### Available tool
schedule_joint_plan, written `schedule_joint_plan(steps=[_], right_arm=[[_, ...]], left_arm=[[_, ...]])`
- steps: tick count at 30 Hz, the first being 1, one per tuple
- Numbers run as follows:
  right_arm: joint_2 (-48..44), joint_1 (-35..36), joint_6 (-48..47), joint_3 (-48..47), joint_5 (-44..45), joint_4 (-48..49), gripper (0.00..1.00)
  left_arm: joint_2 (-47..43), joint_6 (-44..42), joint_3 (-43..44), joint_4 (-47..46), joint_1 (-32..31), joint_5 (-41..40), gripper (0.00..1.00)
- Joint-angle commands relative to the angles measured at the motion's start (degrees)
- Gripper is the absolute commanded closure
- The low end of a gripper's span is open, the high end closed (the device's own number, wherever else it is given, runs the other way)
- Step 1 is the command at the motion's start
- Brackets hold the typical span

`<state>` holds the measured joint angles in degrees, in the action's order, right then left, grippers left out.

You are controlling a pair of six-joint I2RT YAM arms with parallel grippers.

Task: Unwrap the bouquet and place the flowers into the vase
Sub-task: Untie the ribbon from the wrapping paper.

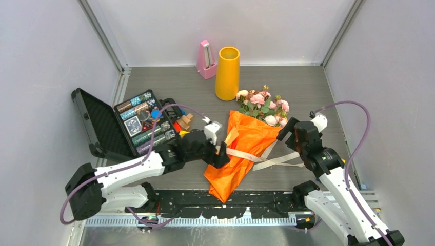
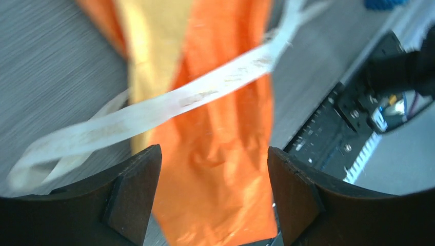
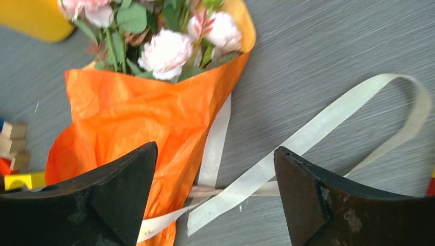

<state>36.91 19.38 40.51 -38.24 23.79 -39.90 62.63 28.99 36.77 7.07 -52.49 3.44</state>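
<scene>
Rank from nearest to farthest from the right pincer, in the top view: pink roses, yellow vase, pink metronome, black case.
1. Pink artificial roses, just beyond the right pincer.
2. Tall yellow-orange vase, back centre.
3. Pink pyramid-shaped metronome, left of vase.
4. Open black case, far left.

The table [image 1: 308,87] has a grey top with a fine grain that runs from left to right. Three plain, pale grey walls close it in: the back wall [image 1: 220,25] at 12 o'clock, the left wall [image 1: 46,61] at 9 o'clock and the right wall [image 1: 390,61] at 3 o'clock. Slanted metal posts stand in the corners, the left post [image 1: 101,33] at 11 o'clock and the right post [image 1: 339,31] at 1 o'clock. At 6 o'clock a black perforated plate [image 1: 267,197] lies along the near edge, and a ribbed aluminium rail [image 1: 205,221] lies just beside it. The light is soft and even, and the shadows are faint.
</scene>
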Motion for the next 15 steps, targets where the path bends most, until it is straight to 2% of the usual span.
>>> schedule_joint_plan(steps=[1, 4, 8, 13, 15], right_arm=[[0.8, -0.2, -1.2, 1.3, -9.5, 4.4, 0.11], [0.2, -0.2, -1.2, 2.0, -10.6, 5.0, 0.1], [-0.8, -0.2, -1.1, 2.4, -10.3, 4.9, 0.1], [-1.2, -0.2, -0.4, 2.8, -11.3, 5.0, 0.1], [-1.5, -0.2, 0.5, 3.4, -11.3, 5.5, 0.11]], left_arm=[[3.8, -14.5, 6.1, -8.1, -9.0, -1.1, 0.22], [8.6, -22.3, 9.3, -7.3, -11.6, 0.4, 0.22], [15.2, -27.2, 14.7, -2.6, -13.3, 0.9, 0.28], [21.6, -32.8, 19.7, 0.4, -13.5, -2.5, 0.37], [23.6, -34.2, 21.4, 1.2, -13.6, -2.9, 0.37]])
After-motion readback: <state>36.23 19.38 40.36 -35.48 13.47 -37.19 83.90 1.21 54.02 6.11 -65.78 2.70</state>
